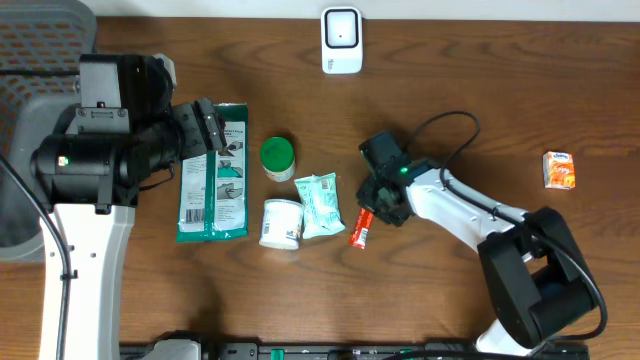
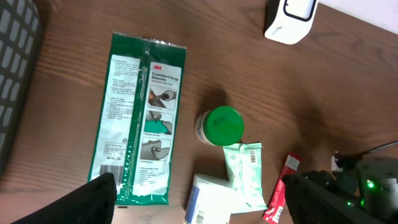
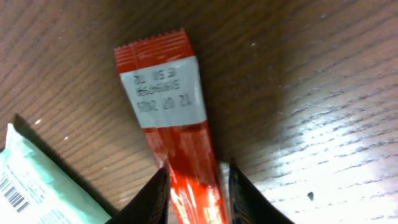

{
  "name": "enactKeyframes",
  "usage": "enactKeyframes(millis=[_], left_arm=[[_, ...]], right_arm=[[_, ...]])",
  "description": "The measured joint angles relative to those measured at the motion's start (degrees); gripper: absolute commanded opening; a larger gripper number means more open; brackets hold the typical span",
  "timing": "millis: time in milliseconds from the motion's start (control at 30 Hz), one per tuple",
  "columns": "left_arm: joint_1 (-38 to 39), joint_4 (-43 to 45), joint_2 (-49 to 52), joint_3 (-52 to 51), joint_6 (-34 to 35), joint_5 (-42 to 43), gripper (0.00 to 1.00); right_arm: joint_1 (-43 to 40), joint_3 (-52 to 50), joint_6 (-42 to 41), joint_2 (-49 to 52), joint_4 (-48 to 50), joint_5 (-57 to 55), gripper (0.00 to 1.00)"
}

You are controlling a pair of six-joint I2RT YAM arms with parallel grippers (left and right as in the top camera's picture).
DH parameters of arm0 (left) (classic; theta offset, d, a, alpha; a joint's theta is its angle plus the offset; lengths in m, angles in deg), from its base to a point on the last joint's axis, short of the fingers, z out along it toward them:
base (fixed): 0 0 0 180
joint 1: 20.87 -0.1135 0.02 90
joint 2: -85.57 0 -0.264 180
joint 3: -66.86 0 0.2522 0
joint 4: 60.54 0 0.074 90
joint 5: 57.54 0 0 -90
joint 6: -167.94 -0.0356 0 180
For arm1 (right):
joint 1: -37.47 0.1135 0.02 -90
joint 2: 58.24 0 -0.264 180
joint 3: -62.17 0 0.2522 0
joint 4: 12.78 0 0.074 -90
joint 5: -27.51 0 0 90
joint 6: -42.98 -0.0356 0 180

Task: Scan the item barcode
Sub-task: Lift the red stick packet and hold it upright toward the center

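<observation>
Mid-table, right of the pale green pouch (image 1: 320,203), right gripper (image 3: 196,183) is straddling the slim red foil sachet (image 3: 163,87); clamped or not, cannot tell. Judging best: pinching squarely, leaving print uncovered.

The table (image 1: 450,80) is carrying seven loose items: one white scanner (image 1: 341,40), one large green packet (image 1: 213,172), one green-lidded jar (image 1: 278,158), one white tub (image 1: 282,223), one pale green pack (image 1: 320,205), one red sachet (image 1: 361,229) and one orange carton (image 1: 560,169). Two robot arms (image 1: 95,160) (image 1: 460,205) are reaching over the surface.
</observation>
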Motion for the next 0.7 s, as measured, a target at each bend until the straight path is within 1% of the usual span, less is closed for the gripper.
enactKeyframes(millis=[67,133,300,400,533,633,700], left_arm=[[0.0,0.0,0.0,0.0,0.0,0.0,0.86],[0.0,0.0,0.0,0.0,0.0,0.0,0.86],[0.0,0.0,0.0,0.0,0.0,0.0,0.86],[0.0,0.0,0.0,0.0,0.0,0.0,0.86],[0.0,0.0,0.0,0.0,0.0,0.0,0.86],[0.0,0.0,0.0,0.0,0.0,0.0,0.86],[0.0,0.0,0.0,0.0,0.0,0.0,0.86]], right_arm=[[-1.0,0.0,0.1,0.0,-0.7,1.0,0.17],[-1.7,-0.1,0.3,0.0,-1.3,1.8,0.01],[-1.8,-0.3,0.3,-0.1,-1.7,1.5,0.01],[-1.9,-0.3,1.8,-0.2,-1.7,1.5,0.01],[-4.2,-0.4,9.7,-0.9,-2.5,3.2,0.01],[-9.0,-0.6,17.7,-3.1,-2.8,7.1,0.01],[-12.3,-0.6,21.5,-5.8,-2.8,10.5,0.01]])
